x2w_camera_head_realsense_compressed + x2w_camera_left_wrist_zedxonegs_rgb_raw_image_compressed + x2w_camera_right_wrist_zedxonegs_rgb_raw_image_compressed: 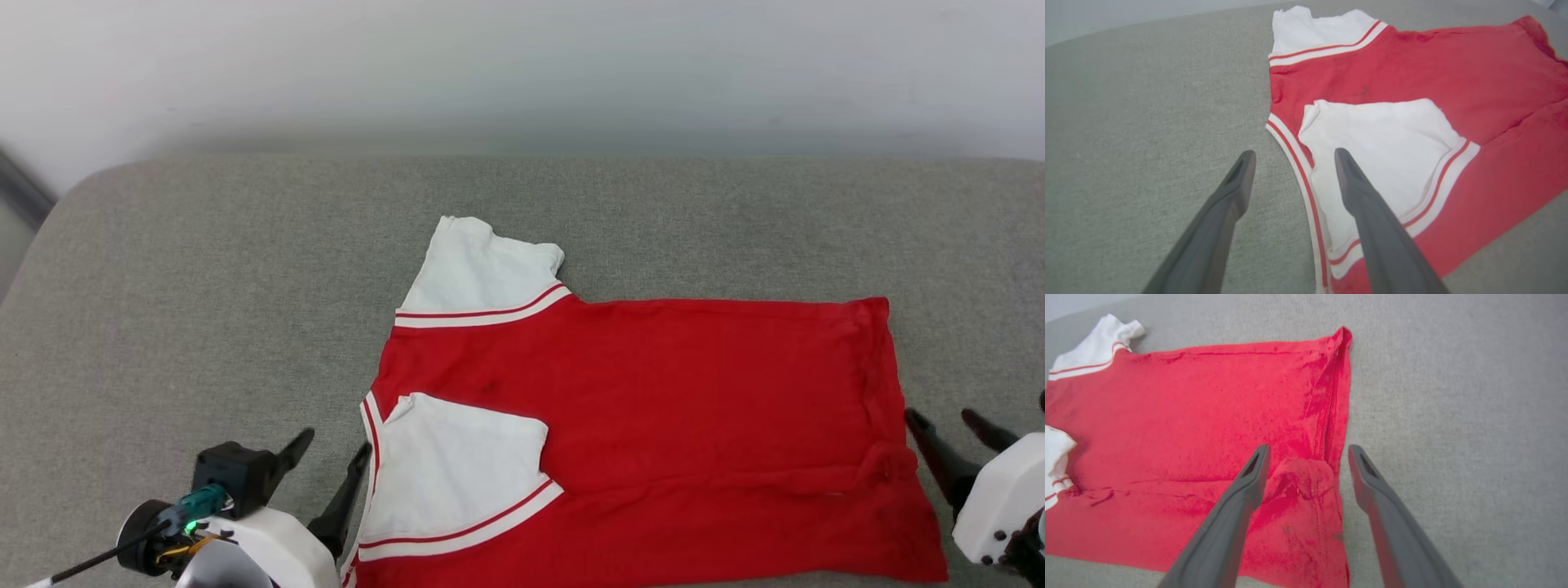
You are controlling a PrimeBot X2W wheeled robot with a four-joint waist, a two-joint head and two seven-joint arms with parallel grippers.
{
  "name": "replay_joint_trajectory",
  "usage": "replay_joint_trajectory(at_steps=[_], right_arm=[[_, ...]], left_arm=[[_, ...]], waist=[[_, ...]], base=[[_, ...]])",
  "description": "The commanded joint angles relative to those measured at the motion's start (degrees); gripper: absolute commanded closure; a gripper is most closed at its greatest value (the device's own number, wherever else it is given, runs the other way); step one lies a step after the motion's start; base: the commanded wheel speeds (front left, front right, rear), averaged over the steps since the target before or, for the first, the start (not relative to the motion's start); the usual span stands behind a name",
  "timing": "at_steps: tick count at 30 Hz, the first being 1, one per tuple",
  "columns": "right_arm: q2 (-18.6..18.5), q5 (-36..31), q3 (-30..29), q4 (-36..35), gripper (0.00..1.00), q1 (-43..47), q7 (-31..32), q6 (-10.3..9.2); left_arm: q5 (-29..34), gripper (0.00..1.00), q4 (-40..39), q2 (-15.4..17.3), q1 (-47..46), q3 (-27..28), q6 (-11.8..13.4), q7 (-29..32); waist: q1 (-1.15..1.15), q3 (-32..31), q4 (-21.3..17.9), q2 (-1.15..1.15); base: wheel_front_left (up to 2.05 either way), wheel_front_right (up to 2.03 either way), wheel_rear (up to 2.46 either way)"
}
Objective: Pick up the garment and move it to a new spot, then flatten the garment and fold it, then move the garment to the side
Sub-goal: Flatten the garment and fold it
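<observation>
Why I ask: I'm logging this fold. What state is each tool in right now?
Left tool: open, holding nothing.
Right tool: open, holding nothing.

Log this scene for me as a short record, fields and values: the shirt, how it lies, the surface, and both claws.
garment: red fabric T-shirt with white striped-trim sleeves
lie: flat, collar end toward the robot's left, hem toward its right
near sleeve: folded onto the red body
far sleeve: spread outward
surface: grey woven fabric cushion
left claw: open, holding nothing, by the collar end
right claw: open, holding nothing, by the hem's near corner
</observation>
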Motion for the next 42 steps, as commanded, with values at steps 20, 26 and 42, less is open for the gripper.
replay_joint_trajectory(at_steps=[20,26,42], right_arm=[[8.3,-4.8,3.3,-5.9,0.0,2.8,-40.4,-0.02],[9.4,-4.8,4.0,-4.6,0.0,1.2,-43.1,-0.02],[9.0,-5.1,5.9,-6.6,0.0,-5.1,-43.9,-0.02]], left_arm=[[8.6,0.0,-5.7,-15.3,4.8,15.9,-0.6,-17.8],[12.0,0.0,-4.4,-17.5,4.8,18.7,-4.9,-17.8],[13.1,0.0,-0.1,-9.9,-17.7,14.9,-13.5,-1.9]], waist=[[0.0,-2.2,-1.2,0.0],[0.0,-0.6,-2.1,0.0],[0.0,11.7,-6.0,0.0]], base=[[0.0,0.0,0.0],[0.0,0.0,0.0],[0.0,0.0,0.0]])
